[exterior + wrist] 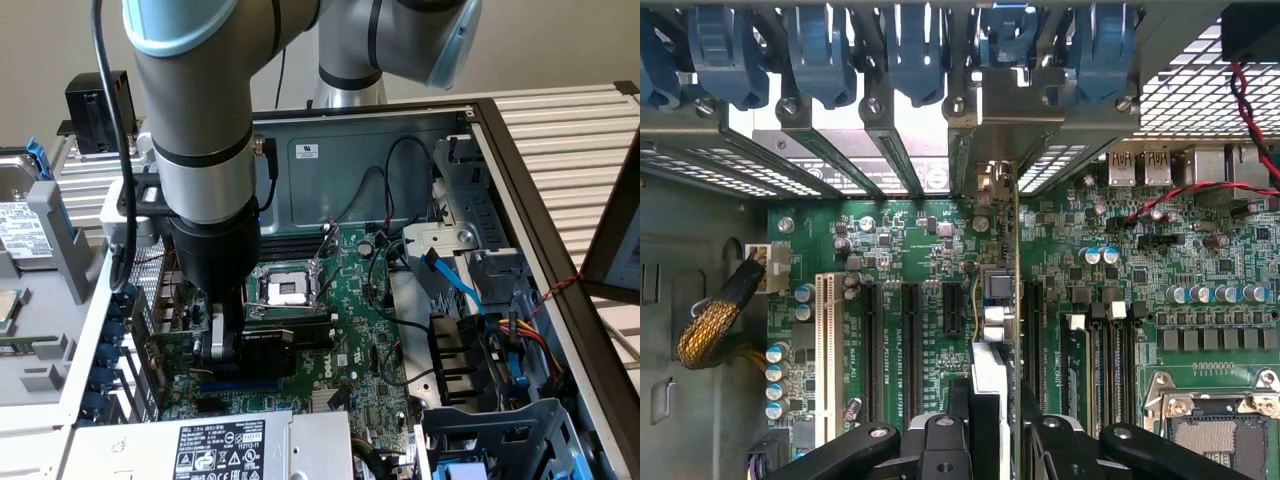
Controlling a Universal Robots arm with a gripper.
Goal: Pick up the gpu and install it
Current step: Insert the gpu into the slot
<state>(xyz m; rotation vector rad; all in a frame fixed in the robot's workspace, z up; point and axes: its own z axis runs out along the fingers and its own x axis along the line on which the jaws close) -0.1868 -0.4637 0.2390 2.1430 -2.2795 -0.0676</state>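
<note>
The gpu [275,345] stands on edge over the motherboard [365,330], just in front of the CPU socket [285,290], its black shroud facing the exterior camera. The gripper [222,350] has it pinched at the end toward the exterior view's left, jaws partly closed on the board's thickness. In the wrist view the gpu [992,330] runs edge-on away from the gripper [995,425], between two black expansion slots [910,340], and its metal end reaches the rear slot openings under the blue latches [915,50].

By my reading the pick-up is done and the install is in hand: the card is lined up with a slot and low over it. Whether its contacts have entered the slot I cannot tell.

Seating calls for a straight push down, with the card upright and its bracket meeting the rear opening squarely.

Room is tight. The slots on either side lie close to the card, and the memory slots [1100,360] stand just beyond those. The chassis rear wall stops the bracket end. A red wire [1200,190] runs well clear of the card.
</note>
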